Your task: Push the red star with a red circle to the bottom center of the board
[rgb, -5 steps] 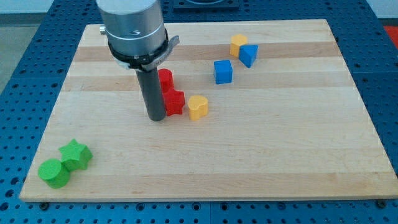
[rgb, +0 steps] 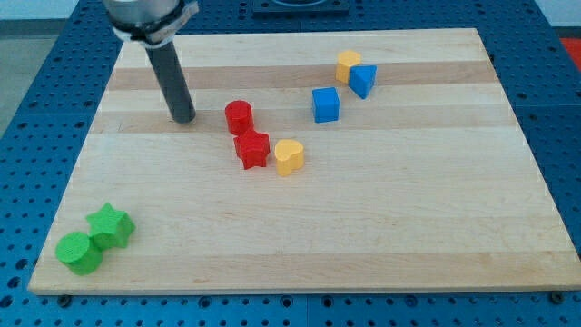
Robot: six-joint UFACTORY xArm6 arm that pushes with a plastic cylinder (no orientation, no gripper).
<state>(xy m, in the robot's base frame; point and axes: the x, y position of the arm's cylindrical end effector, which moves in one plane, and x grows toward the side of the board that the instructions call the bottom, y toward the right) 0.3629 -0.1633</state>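
"Where is my tip (rgb: 184,119)?"
"On the wooden board (rgb: 408,227), left of the red circle (rgb: 239,115), not touching. It has no claw, just a rod."
"And the red star (rgb: 252,149)?"
"Touching below the red circle, beside a yellow heart (rgb: 289,156). Blue holed table (rgb: 36,136) all around."
"What changed?"
"My tip moved left and farther back, away from the red star."

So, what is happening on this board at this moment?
A robot arm with a dark rod is moving clear of the blocks on a wooden board. My tip stands to the view's left of the red circle, apart from it. The red star lies just below the circle, with a yellow heart beside it. Both red blocks are still near the middle, not at the bottom center.
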